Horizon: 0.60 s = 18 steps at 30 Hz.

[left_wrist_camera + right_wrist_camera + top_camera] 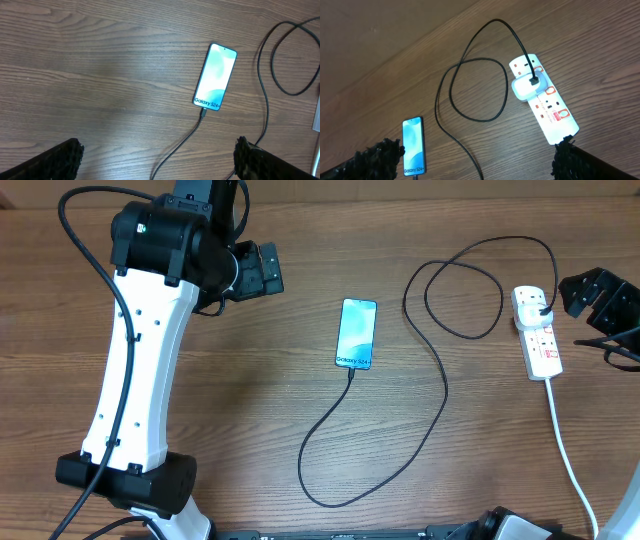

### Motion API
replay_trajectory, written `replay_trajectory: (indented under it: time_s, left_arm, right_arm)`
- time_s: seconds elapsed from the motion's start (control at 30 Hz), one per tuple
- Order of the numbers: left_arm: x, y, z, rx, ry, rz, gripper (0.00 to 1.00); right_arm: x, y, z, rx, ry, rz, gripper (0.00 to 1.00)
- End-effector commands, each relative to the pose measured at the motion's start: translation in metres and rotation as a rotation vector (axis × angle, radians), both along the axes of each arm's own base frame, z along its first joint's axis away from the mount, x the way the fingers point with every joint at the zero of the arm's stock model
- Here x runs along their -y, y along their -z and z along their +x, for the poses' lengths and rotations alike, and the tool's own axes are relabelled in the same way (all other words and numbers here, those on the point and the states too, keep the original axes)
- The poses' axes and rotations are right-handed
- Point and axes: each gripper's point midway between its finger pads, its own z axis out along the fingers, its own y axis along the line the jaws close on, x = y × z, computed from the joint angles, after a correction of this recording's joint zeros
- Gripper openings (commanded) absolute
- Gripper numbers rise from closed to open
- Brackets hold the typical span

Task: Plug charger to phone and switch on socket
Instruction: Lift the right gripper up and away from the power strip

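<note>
Thin black cable (446,395) is in the blue-screened phone (356,333) mid-tabletop (250,430), so right fingers (570,160) hover apart by the right-edge white power strip (543,350), left fingers (60,160) apart.

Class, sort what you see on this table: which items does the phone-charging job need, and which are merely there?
Needed:
- phone
- charger, its tip already at the phone's bottom edge
- socket
- the socket's white cord

Merely there:
- wooden table
</note>
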Motion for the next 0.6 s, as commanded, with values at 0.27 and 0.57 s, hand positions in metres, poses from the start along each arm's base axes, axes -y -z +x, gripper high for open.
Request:
replay_trajectory:
  time_s: [0.27,0.57]
  left_arm:
    - [-0.0016,0.0015,0.0022,0.004,0.013,0.019,1.0]
    - [-0.0035,0.0013,0.0027,0.004,0.008,0.019,1.0]
  right_arm:
    - [0.0001,-0.0014,0.0016,0.006,-0.005,-0.003,1.0]
    - [0.0001,-0.0014,0.0017,0.006,-0.005,-0.003,1.0]
